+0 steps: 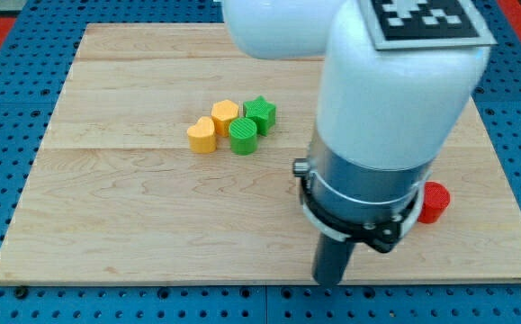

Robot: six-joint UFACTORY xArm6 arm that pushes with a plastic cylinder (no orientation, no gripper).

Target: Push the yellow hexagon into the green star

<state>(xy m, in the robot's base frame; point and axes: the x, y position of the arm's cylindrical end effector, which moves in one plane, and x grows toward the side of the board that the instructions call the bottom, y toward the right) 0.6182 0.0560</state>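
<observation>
Since yellow hexagon [225, 115] already touches green star [261, 113] at its 3 o'clock, you're basically done; my tip [330, 281] sits well apart at 5 o'clock, no fingers to report.

Pale wood-grain board [134, 198]; matt plastic-looking blocks; glossy white arm [395, 81].

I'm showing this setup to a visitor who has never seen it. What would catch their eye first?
First the big white arm filling the view's right, its dark rod ending in my tip near the board's bottom edge, far from the blocks. Then the tight cluster at centre: yellow hexagon touching the green star, with a green cylinder and another yellow block.
</observation>
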